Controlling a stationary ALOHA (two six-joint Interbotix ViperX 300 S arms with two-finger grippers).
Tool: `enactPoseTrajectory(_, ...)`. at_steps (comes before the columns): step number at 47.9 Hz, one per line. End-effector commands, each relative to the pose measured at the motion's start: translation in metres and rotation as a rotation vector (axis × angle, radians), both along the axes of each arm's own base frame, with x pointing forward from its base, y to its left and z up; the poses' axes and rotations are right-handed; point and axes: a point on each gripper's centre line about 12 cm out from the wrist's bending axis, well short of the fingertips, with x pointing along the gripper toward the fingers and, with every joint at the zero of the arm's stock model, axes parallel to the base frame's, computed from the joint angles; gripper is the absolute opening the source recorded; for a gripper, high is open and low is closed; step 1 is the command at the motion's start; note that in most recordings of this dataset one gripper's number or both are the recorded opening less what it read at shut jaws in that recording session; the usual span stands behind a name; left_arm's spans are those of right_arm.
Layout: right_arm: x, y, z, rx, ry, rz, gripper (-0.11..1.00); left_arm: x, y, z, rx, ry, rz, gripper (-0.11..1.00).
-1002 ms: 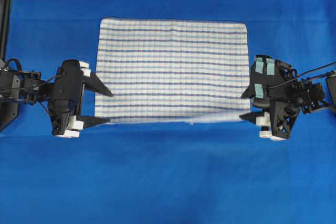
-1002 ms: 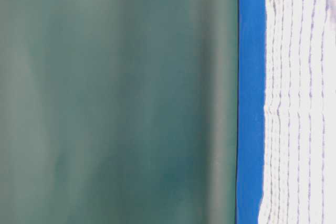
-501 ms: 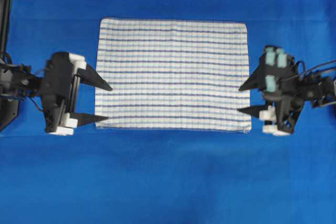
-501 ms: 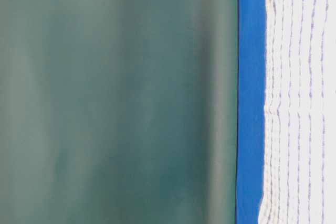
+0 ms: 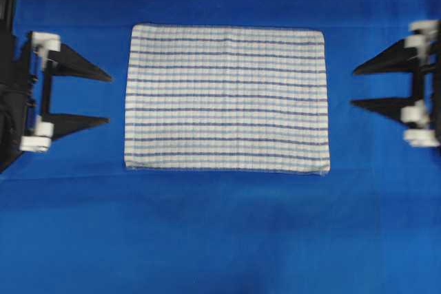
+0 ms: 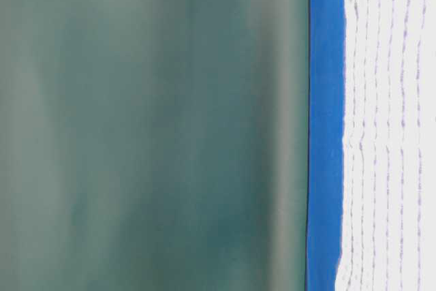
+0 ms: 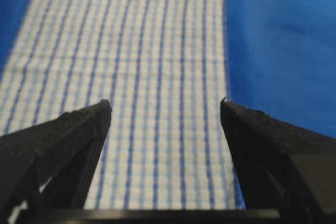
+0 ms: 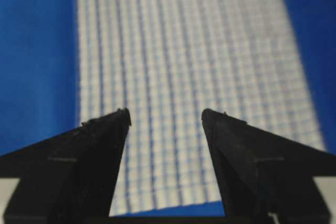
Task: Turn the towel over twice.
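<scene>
Left gripper (image 5: 109,97): seen from overhead at the left edge of the picture, its two black pointed fingers spread wide and empty, tips aimed at the towel's left edge but apart from it, with blue table covering showing between.
Left gripper, wrist view (image 7: 165,109): both dark fingertips frame the striped cloth that lies beyond them; nothing sits between the jaws.
Right gripper (image 5: 353,87): at the right edge of the overhead view, fingers likewise spread wide and holding nothing, tips pointing toward the towel's right edge and clear of it. The picture is blurred here.
Right gripper, wrist view (image 8: 166,114): two black wedge-shaped fingers stand apart, with the towel stretching away past them.
Towel (image 5: 227,98): a large white rectangle with thin dark-blue and light-blue stripes, lying flat and spread out in the middle of the table, between the two grippers. Its long sides run across the overhead picture, and its edges look straight, with the lower edge showing a thin fold or hem line.
Towel, table-level view (image 6: 388,134): the cloth appears as a pale striped band lying on the blue surface, in focus.
Table covering (image 5: 220,239): plain bright blue, surrounding the towel on every side.
Backdrop (image 6: 150,127): a blurred dull-green surface behind the table in the table-level view.
</scene>
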Motion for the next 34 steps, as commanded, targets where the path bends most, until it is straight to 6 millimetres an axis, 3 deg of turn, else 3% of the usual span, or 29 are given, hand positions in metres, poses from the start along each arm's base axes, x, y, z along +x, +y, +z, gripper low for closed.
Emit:
enactPoseTrajectory(1,-0.012,-0.004,0.012,-0.024,-0.051,-0.013,0.61,-0.009,0.004,0.008,0.002,-0.015,0.020,0.78)
enactPoseTrajectory(9,-0.044,-0.011,0.009,-0.027,-0.113,-0.047,0.60,-0.031,0.007,0.006,-0.001,-0.022,0.044,0.78)
enactPoseTrajectory(19,-0.071,-0.017,-0.022,0.004,-0.143,-0.101,0.60,-0.053,0.005,-0.010,0.003,-0.051,0.043,0.78)
enactPoseTrajectory(27,-0.080,-0.020,-0.045,0.028,-0.146,-0.130,0.60,-0.061,0.004,-0.026,0.002,-0.046,0.043,0.78)
enactPoseTrajectory(34,-0.078,-0.017,-0.049,0.049,-0.167,-0.114,0.59,-0.063,0.004,-0.030,0.001,-0.054,0.042,0.78)
